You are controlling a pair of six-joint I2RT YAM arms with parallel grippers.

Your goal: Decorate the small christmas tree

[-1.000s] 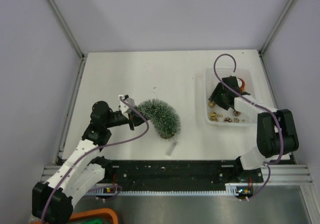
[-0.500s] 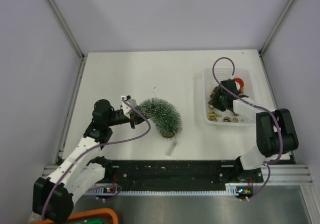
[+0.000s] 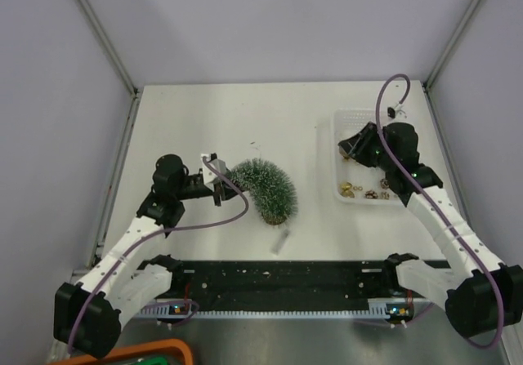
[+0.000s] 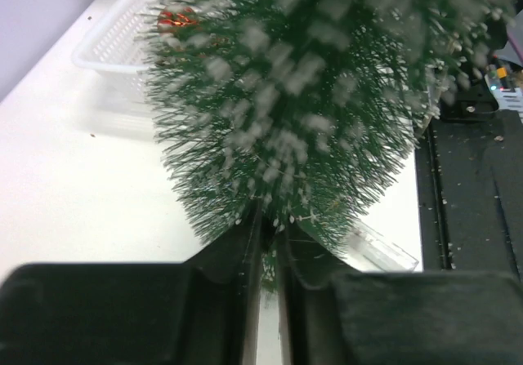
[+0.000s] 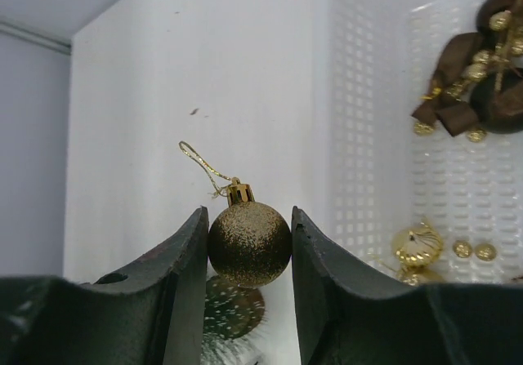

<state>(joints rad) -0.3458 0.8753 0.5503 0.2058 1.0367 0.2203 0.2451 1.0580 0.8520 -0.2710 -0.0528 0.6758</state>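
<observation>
Right hand (image 5: 248,252) tight around gold bauble (image 5: 249,242)

Glittery gold bauble (image 5: 249,244), perforated white plastic basket (image 5: 458,185), bristly frosted tree (image 3: 265,187), matt table (image 3: 188,120).

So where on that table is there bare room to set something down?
The far strip of table behind the small christmas tree, and the gap between tree and white basket. Crowded: the basket with its ornaments, and around the tree.
</observation>
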